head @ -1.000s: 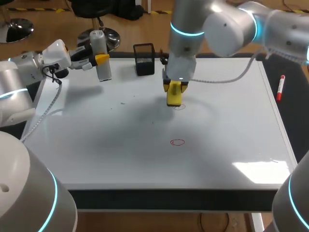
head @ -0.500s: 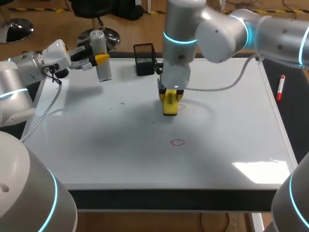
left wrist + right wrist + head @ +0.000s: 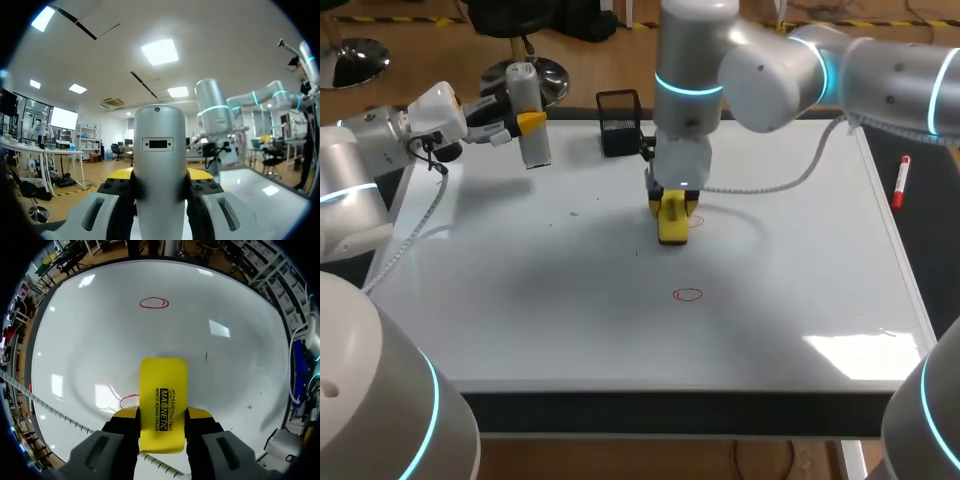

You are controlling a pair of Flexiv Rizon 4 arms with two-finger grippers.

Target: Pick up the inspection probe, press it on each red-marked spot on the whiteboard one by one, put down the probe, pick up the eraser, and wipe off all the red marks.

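Right pincer (image 3: 163,416) clamped on the yellow eraser (image 3: 163,385), held face down on the whiteboard (image 3: 570,300) over a partly covered red mark (image 3: 129,401), placed for wiping. A second red ring (image 3: 688,294) lies nearer the robot. My left pincer (image 3: 160,176) grips the probe (image 3: 160,150) upright at the far corner (clear of the wiping, I judge).

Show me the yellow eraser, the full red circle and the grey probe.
yellow eraser (image 3: 163,405): right wrist view, its printed face.
full red circle (image 3: 688,294): head view, its middle.
grey probe (image 3: 160,172): left wrist view, below its slot.
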